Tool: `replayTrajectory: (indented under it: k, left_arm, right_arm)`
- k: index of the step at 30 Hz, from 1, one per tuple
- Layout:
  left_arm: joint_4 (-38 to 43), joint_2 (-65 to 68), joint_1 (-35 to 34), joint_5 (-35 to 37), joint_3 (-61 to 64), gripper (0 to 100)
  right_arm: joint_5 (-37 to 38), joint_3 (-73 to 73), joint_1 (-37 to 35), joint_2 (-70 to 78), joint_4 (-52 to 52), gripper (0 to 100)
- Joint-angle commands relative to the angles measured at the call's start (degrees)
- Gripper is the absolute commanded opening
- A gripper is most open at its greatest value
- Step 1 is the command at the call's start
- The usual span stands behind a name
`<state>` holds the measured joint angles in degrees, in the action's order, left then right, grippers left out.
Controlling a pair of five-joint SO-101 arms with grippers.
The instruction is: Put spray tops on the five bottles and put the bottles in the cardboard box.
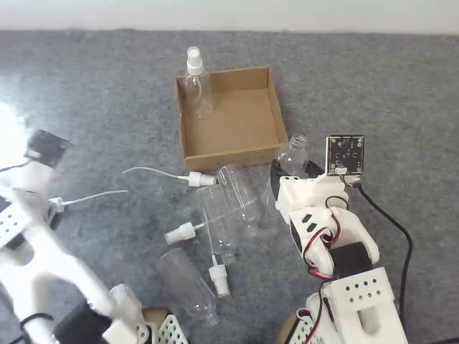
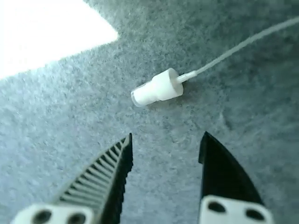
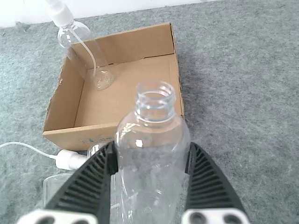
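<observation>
Right claw (image 3: 152, 151) grips an uncapped bottle (image 3: 154, 107) beside the cardboard box (image 3: 126, 42); left claw (image 2: 166, 140) hangs open over a loose spray top (image 2: 156, 87).

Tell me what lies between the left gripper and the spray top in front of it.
Bare grey mat, nothing else. In the left wrist view the left gripper, fingers open, stands short of the spray top, not touching it.

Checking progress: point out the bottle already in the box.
The spray-topped bottle leaning in the cardboard box's far left corner; the others lie on the table or sit in the right tool.
</observation>
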<state>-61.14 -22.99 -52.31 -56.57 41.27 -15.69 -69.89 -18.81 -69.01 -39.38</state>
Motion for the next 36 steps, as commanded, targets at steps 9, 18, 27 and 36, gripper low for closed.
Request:
replayTrajectory:
  k: [9,18,27,36]
  left_arm:
    - [-3.3,-3.0,-2.5,36.9,-1.3,22]
    - [-3.6,-2.9,-2.5,53.8,-3.1,22]
    - [-8.8,-0.4,-4.5,62.2,-10.2,22]
    - [-11.5,19.3,-5.0,68.5,-22.8,22]
  right_arm:
    - [-0.3,0.4,0.6,-1.6,1.4,5.6]
    - [-0.3,0.4,0.6,-1.5,1.4,5.6]
    - [-0.3,0.4,0.6,-1.5,1.4,5.6]
    - [-0.3,0.4,0.6,-1.5,1.4,5.6]
